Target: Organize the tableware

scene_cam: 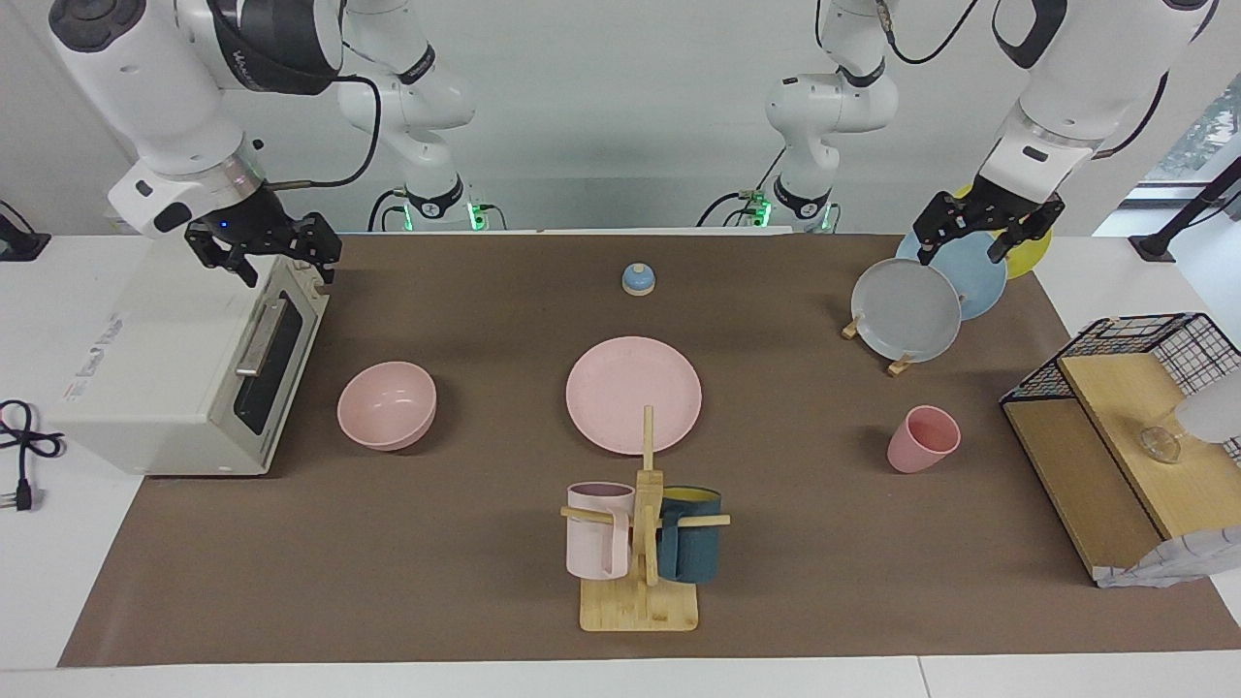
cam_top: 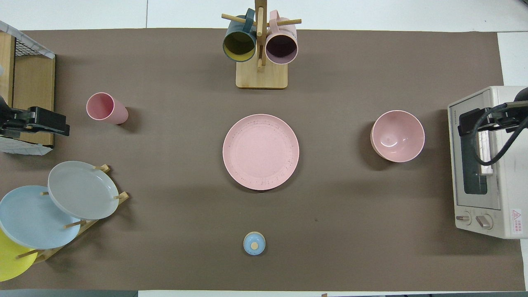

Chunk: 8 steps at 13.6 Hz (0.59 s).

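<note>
Glossy white arms with dark joint bands, black cables, black fingers.

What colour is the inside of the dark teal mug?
Yellow inside the teal mug, clearest in the overhead view.

The pink plate lies mid-table; the pink bowl sits toward the right arm's end, beside the toaster oven; the pink cup stands toward the left arm's end, farther from the robots than the plate rack.
</note>
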### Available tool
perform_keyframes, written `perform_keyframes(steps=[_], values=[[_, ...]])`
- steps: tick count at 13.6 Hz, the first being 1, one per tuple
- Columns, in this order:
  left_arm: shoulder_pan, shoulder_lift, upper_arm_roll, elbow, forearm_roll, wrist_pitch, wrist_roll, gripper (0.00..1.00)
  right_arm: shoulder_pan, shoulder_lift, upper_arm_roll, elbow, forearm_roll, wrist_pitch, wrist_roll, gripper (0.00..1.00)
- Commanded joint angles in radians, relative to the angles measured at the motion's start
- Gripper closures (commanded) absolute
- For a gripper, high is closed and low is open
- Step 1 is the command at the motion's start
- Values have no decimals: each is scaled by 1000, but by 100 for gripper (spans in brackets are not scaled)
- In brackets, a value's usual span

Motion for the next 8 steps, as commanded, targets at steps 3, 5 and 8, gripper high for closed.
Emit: perform_keyframes(steps=[3,5,8], values=[[10,-9,-10,3,20,-18,-7,0,2,-2,8,20,7,-30,10,0],[10,-9,-10,3,20,-16,-7,0,8,0,-6,22,51,-28,49,0],[10,-9,-10,3,20,-16,-7,0,0,-29,0,11,75,-44,44,0]])
